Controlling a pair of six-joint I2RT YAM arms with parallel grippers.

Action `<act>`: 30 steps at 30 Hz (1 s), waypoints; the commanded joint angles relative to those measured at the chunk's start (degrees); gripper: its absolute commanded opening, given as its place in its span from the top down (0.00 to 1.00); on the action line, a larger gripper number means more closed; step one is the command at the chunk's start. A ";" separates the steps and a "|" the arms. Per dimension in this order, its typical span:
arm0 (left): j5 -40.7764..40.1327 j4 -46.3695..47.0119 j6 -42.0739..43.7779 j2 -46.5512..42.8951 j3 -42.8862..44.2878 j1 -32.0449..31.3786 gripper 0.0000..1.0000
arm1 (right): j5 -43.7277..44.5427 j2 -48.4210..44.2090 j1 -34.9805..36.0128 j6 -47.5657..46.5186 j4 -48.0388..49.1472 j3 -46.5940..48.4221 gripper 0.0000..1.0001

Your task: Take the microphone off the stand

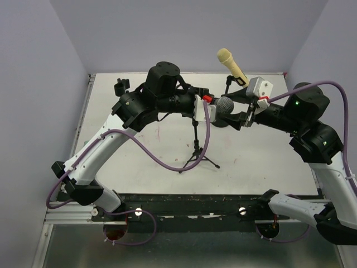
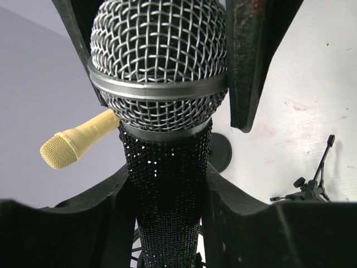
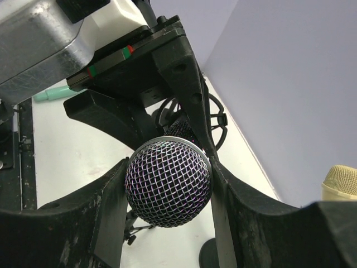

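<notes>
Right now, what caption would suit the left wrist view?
Two pairs of jaws clasp a glittery black microphone, a cream microphone poking in behind.

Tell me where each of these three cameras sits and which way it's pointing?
Top external: fixed above and behind the robot, looking down on the table; shows the left arm and right arm, bases nearest.
Left wrist: on the left arm, looking along the left gripper, which is shut on the microphone body.
Right wrist: on the right arm, looking along the right gripper, which clasps the mesh head.
Shared: every view shows that microphone and the cream microphone.
</notes>
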 commanded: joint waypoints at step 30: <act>-23.97 11.58 -2.84 -4.17 -5.91 -1.04 1.00 | 2.75 -5.16 -0.57 20.19 46.92 -45.16 0.28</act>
